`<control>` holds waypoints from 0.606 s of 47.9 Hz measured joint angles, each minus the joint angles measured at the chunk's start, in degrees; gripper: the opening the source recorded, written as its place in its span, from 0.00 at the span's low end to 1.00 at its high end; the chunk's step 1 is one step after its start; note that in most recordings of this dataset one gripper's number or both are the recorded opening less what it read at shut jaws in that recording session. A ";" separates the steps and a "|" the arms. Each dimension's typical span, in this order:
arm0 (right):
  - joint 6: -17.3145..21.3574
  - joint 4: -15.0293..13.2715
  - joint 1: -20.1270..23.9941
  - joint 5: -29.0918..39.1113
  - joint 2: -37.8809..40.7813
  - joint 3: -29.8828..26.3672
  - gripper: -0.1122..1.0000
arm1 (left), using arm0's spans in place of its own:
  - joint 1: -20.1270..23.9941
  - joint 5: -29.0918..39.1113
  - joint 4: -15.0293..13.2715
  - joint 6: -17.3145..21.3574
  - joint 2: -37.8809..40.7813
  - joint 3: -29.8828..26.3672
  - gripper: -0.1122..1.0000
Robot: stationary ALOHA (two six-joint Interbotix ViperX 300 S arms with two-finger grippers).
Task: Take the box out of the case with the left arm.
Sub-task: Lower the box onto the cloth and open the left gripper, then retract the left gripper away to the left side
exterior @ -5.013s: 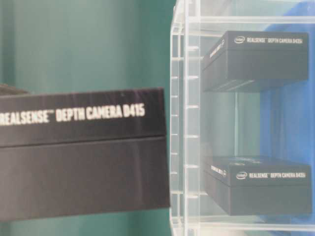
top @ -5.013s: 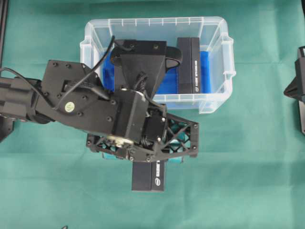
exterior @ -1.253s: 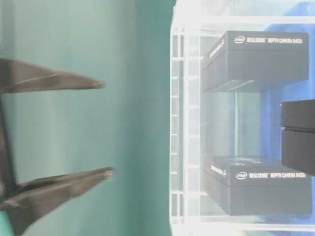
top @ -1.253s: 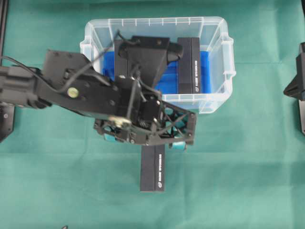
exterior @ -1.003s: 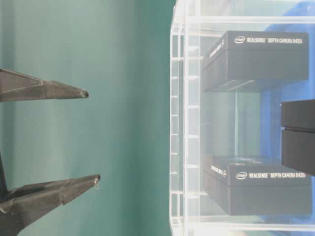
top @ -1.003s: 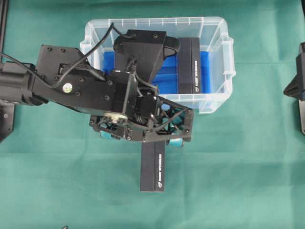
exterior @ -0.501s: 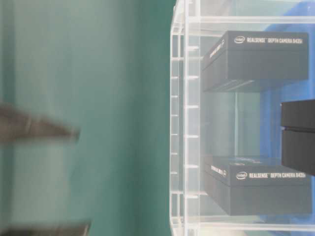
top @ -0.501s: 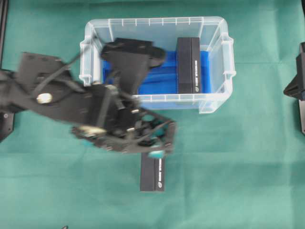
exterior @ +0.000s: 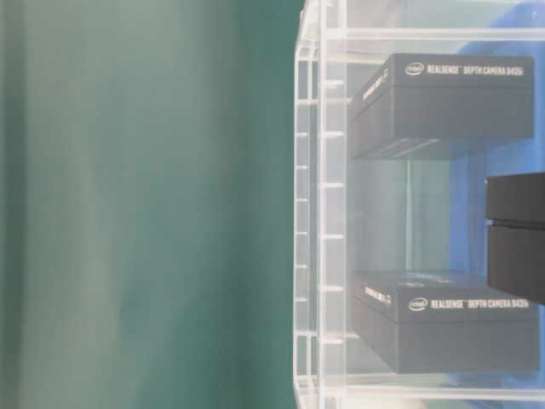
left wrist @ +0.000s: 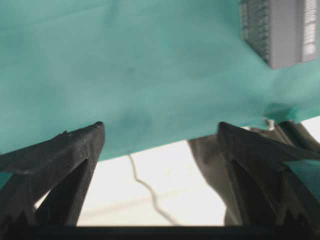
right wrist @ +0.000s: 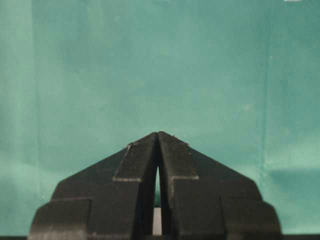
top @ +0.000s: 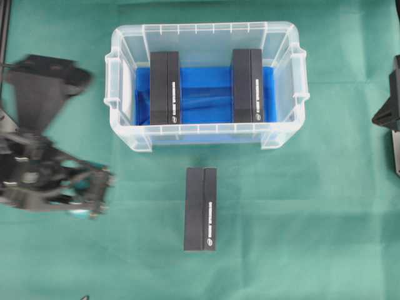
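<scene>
While moving at the cloth's (top: pixel 300 212) left edge, left gripper (left wrist: pixel 159 131) spread wide, empty; box (top: pixel 200 209) lying before case (top: pixel 282 134); right gripper (right wrist: pixel 158 134) pinched together

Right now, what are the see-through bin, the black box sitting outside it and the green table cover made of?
The bin looks like clear, slightly cloudy plastic: you see the blue sheet through its ribbed walls. The black box outside it looks like matte cardboard with small white print, though I can't be sure. The green cover seems to be soft cloth, dull and faintly wrinkled.
</scene>
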 measured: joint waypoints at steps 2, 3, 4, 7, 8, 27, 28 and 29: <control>0.00 0.00 0.00 0.00 0.00 0.00 0.16 | -0.35 -0.26 0.00 -0.70 -1.76 1.76 0.98; 0.00 0.00 0.00 0.00 0.09 0.00 0.16 | -0.53 -0.53 0.00 -0.88 -2.64 2.72 0.98; 0.00 0.00 0.00 0.00 0.00 0.00 0.16 | -0.70 -0.88 0.00 -1.76 -3.87 3.96 0.98; 0.00 -0.09 0.00 0.00 0.00 0.00 0.16 | -0.79 -1.58 0.00 -2.02 -6.06 6.15 0.98; 0.00 -0.09 0.00 0.00 0.00 -0.09 0.16 | -0.79 -1.76 0.00 -1.93 -6.68 6.86 0.98; -0.09 -0.09 0.00 0.62 0.00 -0.53 0.16 | 10.02 -1.23 0.18 7.03 -13.36 12.48 0.98; -0.09 -0.09 0.00 0.62 0.00 -0.53 0.16 | 11.07 -1.14 0.18 8.26 -13.45 12.57 0.98; 0.00 -0.09 0.00 0.62 0.00 -0.53 0.16 | 12.13 -0.97 0.18 9.32 -13.54 12.57 0.98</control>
